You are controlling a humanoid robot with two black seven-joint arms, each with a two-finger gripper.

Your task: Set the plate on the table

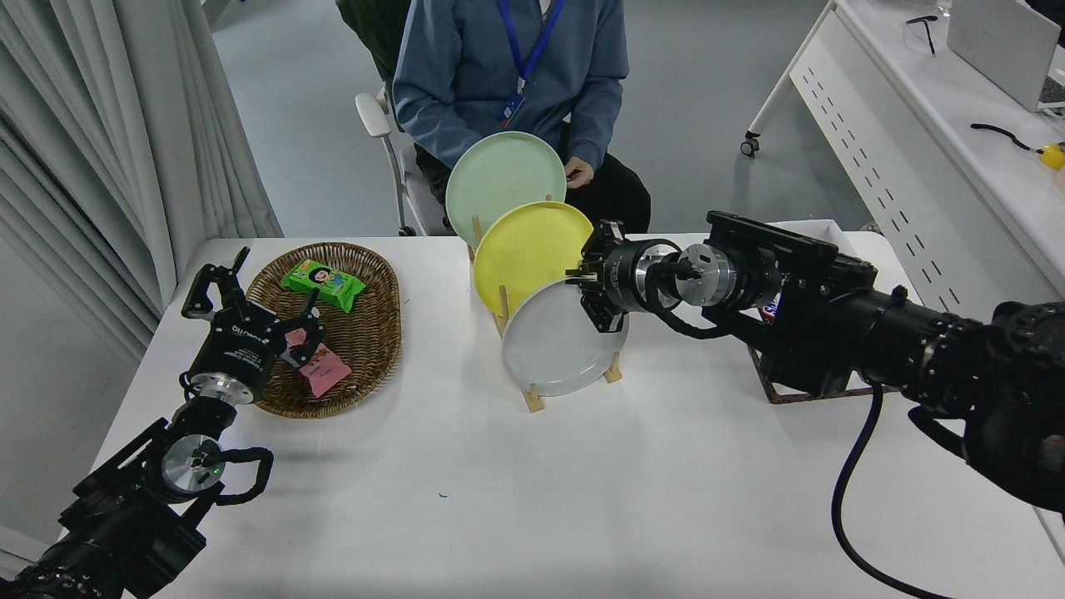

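- The grey plate [553, 348] stands on edge in the front slot of a wooden rack [532, 398], just right of the frame's centre, on the white surface [532, 499].
- Behind it in the same rack stand a yellow plate [526, 249] and, furthest back, a pale green plate [499, 181].
- The right end effector [596, 287] reaches in from the right edge of the frame and sits at the grey plate's upper right rim; its fingers look closed onto that rim, one in front and one behind.
- The left end effector [250, 304] is parked at lower left with its fingers spread apart, over the near edge of a wicker basket [374, 333] that holds a green packet [322, 283] and a pink packet [323, 372].
- A person in a blue top [507, 75] sits at the top centre of the frame, behind the rack.
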